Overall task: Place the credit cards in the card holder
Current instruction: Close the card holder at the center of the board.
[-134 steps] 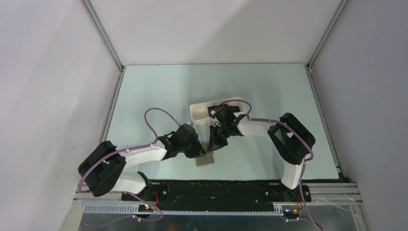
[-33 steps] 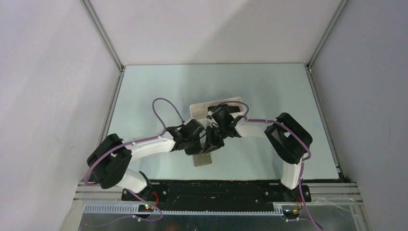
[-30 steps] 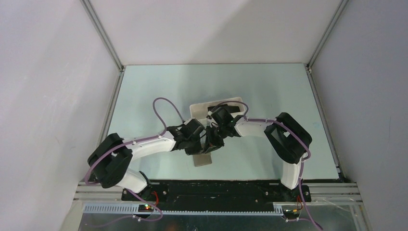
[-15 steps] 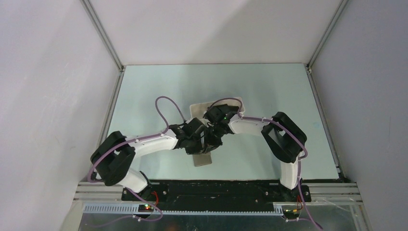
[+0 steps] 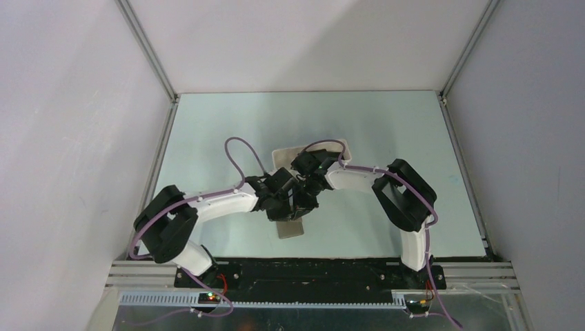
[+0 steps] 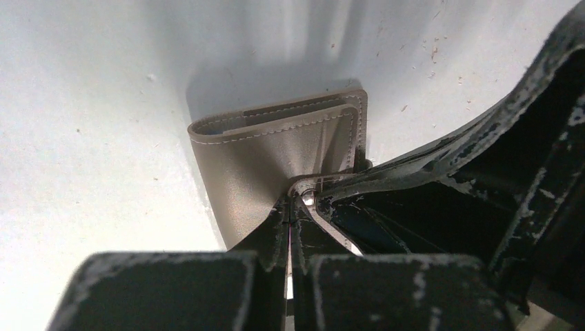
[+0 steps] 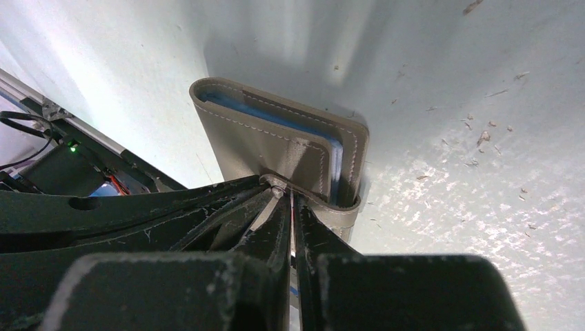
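The grey-brown card holder (image 5: 291, 229) lies folded shut on the table near the front edge. In the right wrist view the card holder (image 7: 265, 141) shows a silvery-blue inside edge, and its strap tab (image 7: 339, 209) wraps round the side. My left gripper (image 6: 290, 205) is shut, its tips pressed on the strap's snap on the card holder (image 6: 269, 155). My right gripper (image 7: 290, 195) is shut too, its tips on the same snap. From above, the left gripper (image 5: 291, 209) and right gripper (image 5: 303, 205) meet over the wallet's far end. No black credit cards show.
A long white tray (image 5: 281, 157) stands just behind the grippers, mostly hidden by the right wrist. The table's front edge with the arm bases runs just below the wallet. Grey walls enclose the table on the left, back and right.
Both arms have moved only a little, and the gripper tips still meet over the wallet. The wallet has stayed put.
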`<state>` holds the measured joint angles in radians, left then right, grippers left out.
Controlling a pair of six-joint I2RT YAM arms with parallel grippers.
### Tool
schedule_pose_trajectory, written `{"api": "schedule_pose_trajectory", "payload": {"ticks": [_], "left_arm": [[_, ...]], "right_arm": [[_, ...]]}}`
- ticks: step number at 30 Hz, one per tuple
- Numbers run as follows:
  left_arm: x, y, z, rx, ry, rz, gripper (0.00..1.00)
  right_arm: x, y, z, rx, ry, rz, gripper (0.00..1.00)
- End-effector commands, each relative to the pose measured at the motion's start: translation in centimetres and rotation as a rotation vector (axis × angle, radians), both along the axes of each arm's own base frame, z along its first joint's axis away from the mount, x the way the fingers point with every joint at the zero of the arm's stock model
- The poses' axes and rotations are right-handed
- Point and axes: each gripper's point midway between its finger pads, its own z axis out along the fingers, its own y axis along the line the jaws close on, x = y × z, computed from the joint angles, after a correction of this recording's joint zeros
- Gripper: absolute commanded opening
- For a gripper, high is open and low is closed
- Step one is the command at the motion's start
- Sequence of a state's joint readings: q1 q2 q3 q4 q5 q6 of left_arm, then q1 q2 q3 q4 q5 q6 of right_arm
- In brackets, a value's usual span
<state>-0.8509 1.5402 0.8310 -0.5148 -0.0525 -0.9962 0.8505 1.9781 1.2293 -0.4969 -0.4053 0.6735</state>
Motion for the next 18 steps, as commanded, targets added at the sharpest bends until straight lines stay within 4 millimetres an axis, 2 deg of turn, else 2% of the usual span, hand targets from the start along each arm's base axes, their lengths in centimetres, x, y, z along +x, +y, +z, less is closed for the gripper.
{"api": "schedule_pose_trajectory", "payload": {"ticks": [1,8,18], "left_arm": [[-0.8,-2.5,-2.8,-0.042,0.049,0.005,0.00],[-1.9,-3.8,-3.5,-0.070,0.109,0.008,0.00],[-3.0,-4.8,-4.8,-0.062,0.173,0.017,0.00]], "right_arm": [[-5.0,-11.1,-12.5,-0.544,0.036,0.081,0.04],[-5.4,-12.3,-13.3,-0.583,0.058,0.089,0.00],[-6.0,-13.4,-13.7,-0.593,0.094,0.085,0.00]]}}
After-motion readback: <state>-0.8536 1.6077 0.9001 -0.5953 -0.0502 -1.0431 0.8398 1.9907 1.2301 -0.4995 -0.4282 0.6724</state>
